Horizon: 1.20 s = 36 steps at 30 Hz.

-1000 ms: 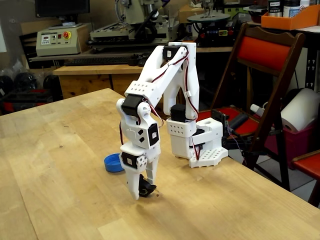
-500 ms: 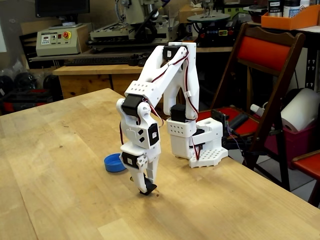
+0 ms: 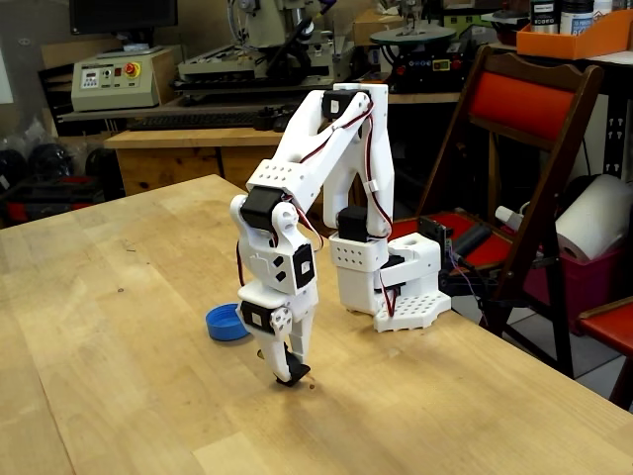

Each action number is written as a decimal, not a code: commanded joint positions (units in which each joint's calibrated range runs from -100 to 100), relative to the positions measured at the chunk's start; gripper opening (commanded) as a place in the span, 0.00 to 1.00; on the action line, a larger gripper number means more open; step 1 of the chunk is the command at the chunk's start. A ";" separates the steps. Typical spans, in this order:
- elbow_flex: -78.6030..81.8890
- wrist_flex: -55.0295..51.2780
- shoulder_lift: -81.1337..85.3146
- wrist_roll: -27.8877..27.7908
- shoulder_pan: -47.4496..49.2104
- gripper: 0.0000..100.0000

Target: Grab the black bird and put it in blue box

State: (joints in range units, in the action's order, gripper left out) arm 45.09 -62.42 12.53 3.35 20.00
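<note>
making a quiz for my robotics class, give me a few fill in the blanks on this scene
1. The claw is closed on the black ____.
2. The box on the table is colored ____.
3. In the fixed view, the box lies to the ____ of the claw.
4. The chair has a ____ backrest.

Missing: bird; blue; left; red

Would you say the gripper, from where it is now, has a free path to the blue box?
Probably yes. The gripper is down at the table, closed on the black bird, and the blue box lies just to its left in the fixed view with only bare wood between them.
</note>
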 commanded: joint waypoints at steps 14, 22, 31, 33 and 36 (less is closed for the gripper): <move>-12.70 -0.11 0.52 0.15 -0.74 0.02; -16.86 -0.19 0.52 -0.20 -9.70 0.02; -19.42 -0.35 1.20 -0.29 -22.67 0.02; -19.51 -0.35 1.29 -0.29 -24.59 0.02; -19.60 -0.35 1.37 -0.29 -26.37 0.02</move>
State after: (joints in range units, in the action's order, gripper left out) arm 28.70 -62.73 12.45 3.35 -3.96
